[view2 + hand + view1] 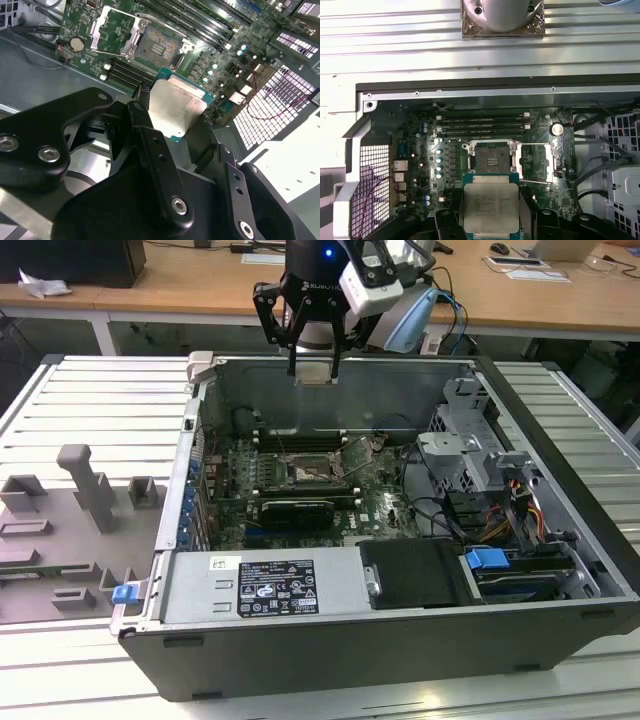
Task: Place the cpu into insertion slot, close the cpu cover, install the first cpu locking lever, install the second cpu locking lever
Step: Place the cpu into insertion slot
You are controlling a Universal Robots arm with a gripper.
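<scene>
In the exterior view, the pincer hangs high above the insertion slot, which sits down inside the open computer case on the grey bench. The pincer is clenched on the cpu, which looks like a thin pale piece lying flat between the fingertips, well apart from the slot. In the second wrist view, the cpu is held by two of its opposite edges between the black fingers, with its silver top facing the camera. It is nearly square, just a bit longer one way than the other. The insertion slot is open and bare past the chip, and the cpu cover is flipped open, just beside the slot. In the first wrist view, the cpu sits in the pincer with its edges lined up about the same way as the edges of the insertion slot. The chip does not touch the slot. The cpu cover lies open right beside the slot.
</scene>
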